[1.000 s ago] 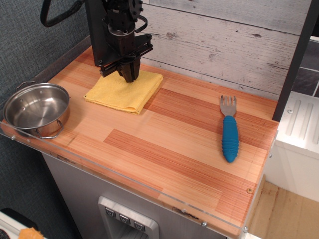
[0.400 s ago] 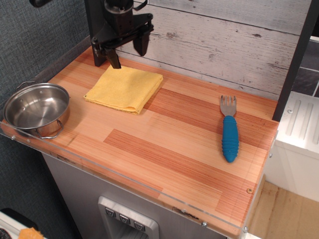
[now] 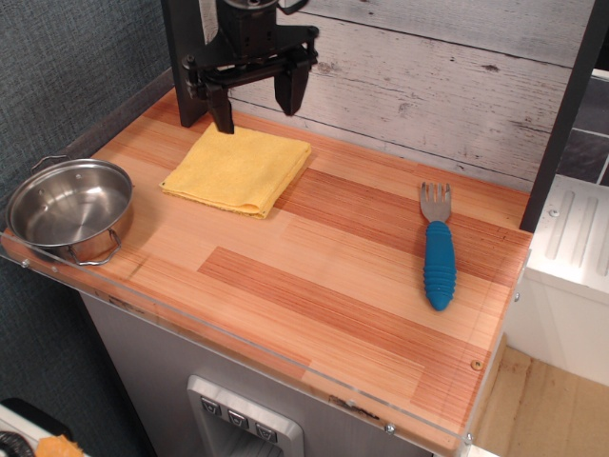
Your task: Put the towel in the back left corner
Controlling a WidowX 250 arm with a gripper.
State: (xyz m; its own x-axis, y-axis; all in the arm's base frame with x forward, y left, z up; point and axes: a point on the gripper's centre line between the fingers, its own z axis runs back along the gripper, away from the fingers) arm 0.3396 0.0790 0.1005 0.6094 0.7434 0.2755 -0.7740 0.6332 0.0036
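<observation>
While I watched from my station, the gripper (image 3: pixel 255 103) hung above the table with its two black fingers (image 3: pixel 290 90) spread wide apart and nothing between them. It sat over the rear edge of the towel (image 3: pixel 238 169), clear of the cloth as far as I could judge. The towel lay flat and folded on the tabletop (image 3: pixel 324 286), close to the back left corner (image 3: pixel 171 109), where the dark post (image 3: pixel 181 48) met the whitewashed plank wall (image 3: pixel 428 76). One corner of the cloth pointed toward the front of the table. To the left, near the front edge, stood a steel pot (image 3: pixel 68 209), upright and well apart from the towel. Far to the right lay a fork (image 3: pixel 438 246) with a blue handle, its tines aimed at the wall.
</observation>
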